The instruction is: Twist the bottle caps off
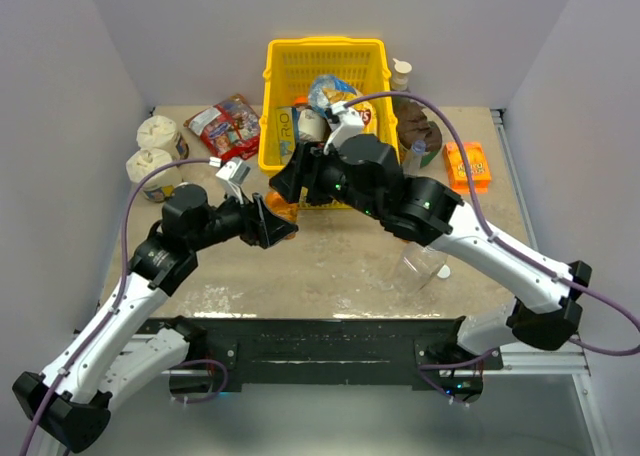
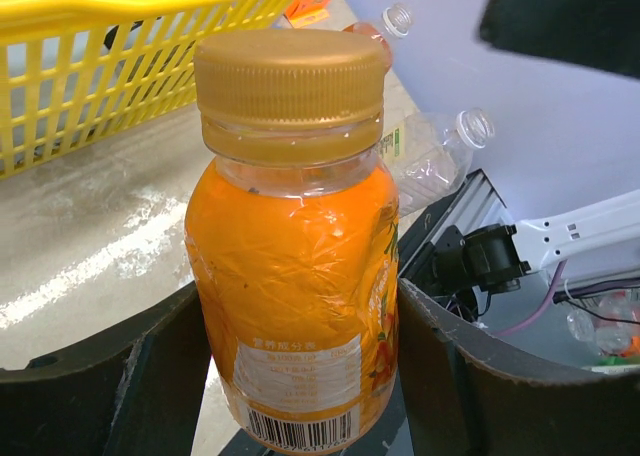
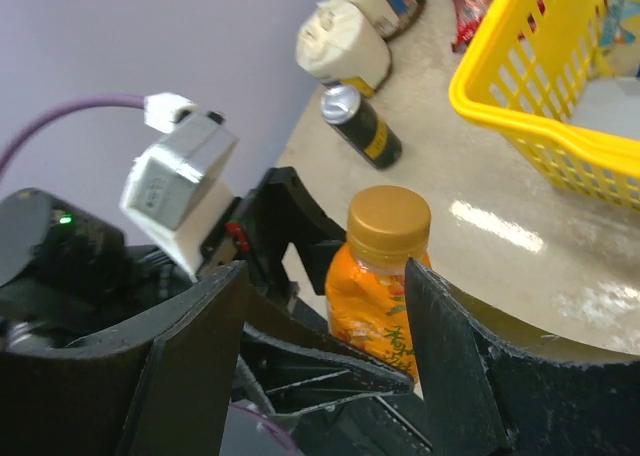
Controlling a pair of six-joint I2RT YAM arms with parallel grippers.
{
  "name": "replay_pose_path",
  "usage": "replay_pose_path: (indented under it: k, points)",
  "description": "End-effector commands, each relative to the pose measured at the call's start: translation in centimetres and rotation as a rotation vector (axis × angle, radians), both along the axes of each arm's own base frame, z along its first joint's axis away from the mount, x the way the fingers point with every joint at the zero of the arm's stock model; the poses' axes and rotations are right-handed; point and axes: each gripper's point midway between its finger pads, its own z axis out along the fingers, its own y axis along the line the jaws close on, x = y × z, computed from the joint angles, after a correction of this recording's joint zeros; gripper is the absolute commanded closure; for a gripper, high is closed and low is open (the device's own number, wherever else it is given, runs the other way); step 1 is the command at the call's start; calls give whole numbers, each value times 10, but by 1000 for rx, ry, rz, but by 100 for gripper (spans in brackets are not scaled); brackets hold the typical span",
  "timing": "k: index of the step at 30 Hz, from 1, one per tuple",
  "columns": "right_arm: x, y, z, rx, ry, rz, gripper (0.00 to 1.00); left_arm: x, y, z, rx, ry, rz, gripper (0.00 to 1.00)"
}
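Observation:
My left gripper [image 2: 300, 321] is shut on the small orange juice bottle [image 2: 290, 266] and holds it upright by its lower body. The bottle's gold-orange cap [image 2: 290, 81] is on. My right gripper [image 3: 322, 268] is open, its fingers not yet around the bottle [image 3: 375, 296], with the tips about level with the cap [image 3: 388, 221] and not touching it. In the top view both grippers meet in front of the basket, near the bottle [image 1: 283, 206]. A clear bottle [image 1: 420, 266] lies at the right with a white cap [image 1: 443, 272] beside it. Two open bottle necks [image 2: 472, 128] show behind.
A yellow basket [image 1: 325, 61] full of items stands at the back centre. Two white tubs [image 1: 155, 146] and a snack pack [image 1: 225, 124] are at the back left. A dark can [image 3: 365, 126] lies near the tubs. An orange box [image 1: 467, 164] lies at the right.

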Motion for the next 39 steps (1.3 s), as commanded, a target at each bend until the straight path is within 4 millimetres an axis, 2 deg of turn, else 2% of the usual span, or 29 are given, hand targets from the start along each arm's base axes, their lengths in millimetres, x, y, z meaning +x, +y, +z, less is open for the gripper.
replay_pose_path:
  k: [1,11,19,33,39]
  points:
    - [12,-4,-2,-79,-18,-114,33,1,4,22,-12,-77,23,58]
    - [19,6,-3,-100,-48,-131,40,0,2,23,-11,-85,3,58]
    - [22,18,-12,-117,-47,-111,44,-2,0,25,-10,-94,-14,59]
    - [26,26,-14,-133,-67,-94,48,-10,-5,22,-7,-117,-82,60]
    - [28,25,-17,-133,-59,-94,57,-17,-6,24,-8,-155,-121,60]
